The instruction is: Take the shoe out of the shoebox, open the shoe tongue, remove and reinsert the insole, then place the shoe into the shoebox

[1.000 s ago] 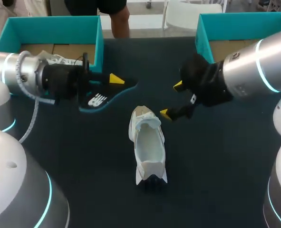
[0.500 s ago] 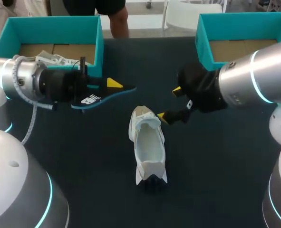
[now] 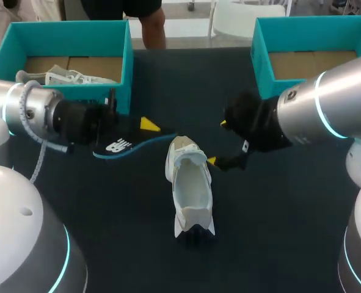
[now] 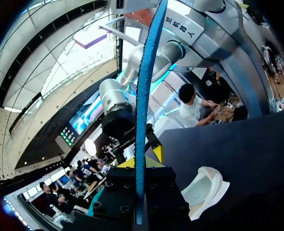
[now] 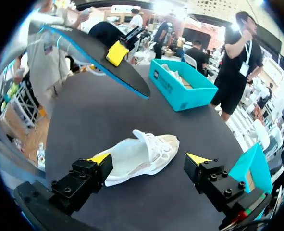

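Observation:
A white shoe (image 3: 189,186) lies on the dark table, its beige end toward the far side. My left gripper (image 3: 145,129) is shut on a black insole (image 3: 126,145) with a blue edge. It holds the insole just left of the shoe's far end. In the left wrist view the insole (image 4: 145,91) stands edge-on between my fingers, with the shoe (image 4: 205,186) beyond. My right gripper (image 3: 218,142) is open beside the shoe's right flank. In the right wrist view its yellow tips straddle the shoe (image 5: 132,159), and the insole (image 5: 101,55) hangs beyond.
A teal shoebox (image 3: 120,46) at the far left holds another white shoe (image 3: 67,77). A second teal box (image 3: 261,49) stands at the far right, behind my right arm. The dark table (image 3: 278,244) is bare on the near side of the shoe.
My left gripper has brought the insole lower and closer to the shoe's far end. My right gripper has dropped slightly toward the shoe, still open.

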Controlling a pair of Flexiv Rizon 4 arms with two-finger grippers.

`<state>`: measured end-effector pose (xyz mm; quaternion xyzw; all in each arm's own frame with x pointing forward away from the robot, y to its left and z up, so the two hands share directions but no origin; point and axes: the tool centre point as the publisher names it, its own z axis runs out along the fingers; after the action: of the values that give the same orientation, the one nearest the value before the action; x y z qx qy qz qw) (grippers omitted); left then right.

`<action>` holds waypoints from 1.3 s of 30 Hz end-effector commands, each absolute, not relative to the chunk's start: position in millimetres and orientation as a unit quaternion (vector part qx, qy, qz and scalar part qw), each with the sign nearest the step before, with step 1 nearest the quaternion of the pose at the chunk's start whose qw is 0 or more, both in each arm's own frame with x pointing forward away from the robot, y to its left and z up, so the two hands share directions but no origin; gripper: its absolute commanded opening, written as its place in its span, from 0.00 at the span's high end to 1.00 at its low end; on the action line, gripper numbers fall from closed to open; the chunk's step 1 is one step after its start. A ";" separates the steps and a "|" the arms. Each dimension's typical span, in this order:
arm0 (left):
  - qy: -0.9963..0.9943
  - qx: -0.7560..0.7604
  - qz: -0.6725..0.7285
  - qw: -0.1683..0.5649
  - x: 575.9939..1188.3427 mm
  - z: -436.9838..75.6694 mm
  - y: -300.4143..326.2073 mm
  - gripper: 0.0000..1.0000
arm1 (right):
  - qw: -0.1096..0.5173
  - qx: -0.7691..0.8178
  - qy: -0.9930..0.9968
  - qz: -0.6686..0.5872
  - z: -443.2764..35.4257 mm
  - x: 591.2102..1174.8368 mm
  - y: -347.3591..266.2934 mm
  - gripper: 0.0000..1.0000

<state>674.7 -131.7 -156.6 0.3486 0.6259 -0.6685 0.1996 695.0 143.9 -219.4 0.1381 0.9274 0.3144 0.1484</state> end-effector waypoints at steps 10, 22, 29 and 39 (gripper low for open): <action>0.649 0.287 -0.670 0.220 610.5 -184.9 -129.8 1.00 | 0.135 0.057 0.948 0.283 -219.2 683.5 129.2 0.00; 0.651 0.270 -0.665 0.245 607.5 -207.2 -152.3 1.00 | 0.169 -0.030 0.954 0.244 -256.2 666.3 117.0 0.00; 0.638 0.259 -0.684 0.242 612.1 -228.0 -169.6 1.00 | 0.161 -0.046 0.953 0.254 -289.8 662.9 112.4 0.00; 0.645 0.268 -0.673 0.245 619.5 -255.0 -186.8 1.00 | 0.139 -0.037 0.958 0.248 -303.4 670.7 121.0 0.00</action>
<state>610.7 -175.8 -245.2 0.2671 0.6493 -0.6694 0.2428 663.2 111.5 -299.5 -0.0376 0.9559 0.2543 0.1417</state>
